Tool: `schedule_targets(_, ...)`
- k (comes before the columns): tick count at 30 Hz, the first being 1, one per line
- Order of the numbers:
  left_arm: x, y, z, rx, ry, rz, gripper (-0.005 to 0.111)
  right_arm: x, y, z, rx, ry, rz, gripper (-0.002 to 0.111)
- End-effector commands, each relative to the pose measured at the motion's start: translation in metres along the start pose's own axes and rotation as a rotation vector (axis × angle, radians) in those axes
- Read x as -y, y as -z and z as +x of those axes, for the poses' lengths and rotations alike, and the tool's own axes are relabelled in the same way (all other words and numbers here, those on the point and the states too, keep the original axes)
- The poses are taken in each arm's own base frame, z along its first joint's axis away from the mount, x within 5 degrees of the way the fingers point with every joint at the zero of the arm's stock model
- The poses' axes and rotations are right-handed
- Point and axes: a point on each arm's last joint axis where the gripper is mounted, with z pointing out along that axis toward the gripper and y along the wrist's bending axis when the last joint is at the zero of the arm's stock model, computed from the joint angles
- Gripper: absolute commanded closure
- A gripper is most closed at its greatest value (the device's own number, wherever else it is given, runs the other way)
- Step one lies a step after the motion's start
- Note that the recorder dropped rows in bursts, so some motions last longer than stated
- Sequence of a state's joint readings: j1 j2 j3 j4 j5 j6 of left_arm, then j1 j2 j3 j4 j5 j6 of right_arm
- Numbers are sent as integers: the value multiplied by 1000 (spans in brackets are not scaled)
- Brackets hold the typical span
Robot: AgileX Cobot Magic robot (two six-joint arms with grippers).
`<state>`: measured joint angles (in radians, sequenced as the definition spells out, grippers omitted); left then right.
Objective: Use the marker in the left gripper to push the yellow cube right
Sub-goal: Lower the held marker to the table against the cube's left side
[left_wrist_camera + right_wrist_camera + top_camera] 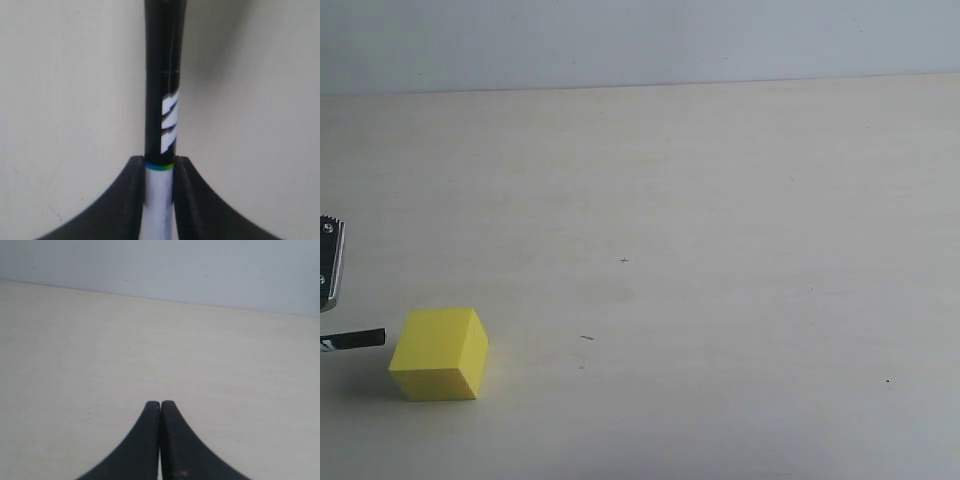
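At eight o'clock on the desk (720, 180) sits the yellow cube (438, 353). Our left hand (159, 172) squeezes the marker (161, 100), its tip just beside the cube's nine o'clock side. We think the push is not done yet.

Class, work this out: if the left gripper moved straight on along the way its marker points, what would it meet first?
Most likely the yellow cube: the marker tip lies close beside it, aimed at its side, though depth is unclear.
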<state>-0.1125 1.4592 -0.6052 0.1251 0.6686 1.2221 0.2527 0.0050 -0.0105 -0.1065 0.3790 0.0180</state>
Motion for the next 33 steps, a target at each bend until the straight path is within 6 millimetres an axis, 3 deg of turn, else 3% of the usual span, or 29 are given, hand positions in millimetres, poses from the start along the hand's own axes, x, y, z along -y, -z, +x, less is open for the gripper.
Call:
schedule_targets(1, -2, -1, -1, 13, 2, -26, 107, 0, 0, 0, 14, 6, 5, 108)
schedule_targets(6, 2, -10, 1, -22, -13, 59, 106, 0, 0, 0, 14, 6, 5, 108)
schedule_targets(15, 0, -22, 0, -38, -37, 80, 90, 0, 0, 0, 14, 6, 5, 108)
schedule_targets(19, -1, -22, 0, -35, -37, 72, 93, 0, 0, 0, 14, 6, 5, 108)
schedule_targets(22, -1, -22, 0, -40, -42, 72, 107, 0, 0, 0, 14, 6, 5, 108)
schedule_targets(33, 2, -21, -7, -39, -77, 86, 107, 0, 0, 0, 14, 6, 5, 108)
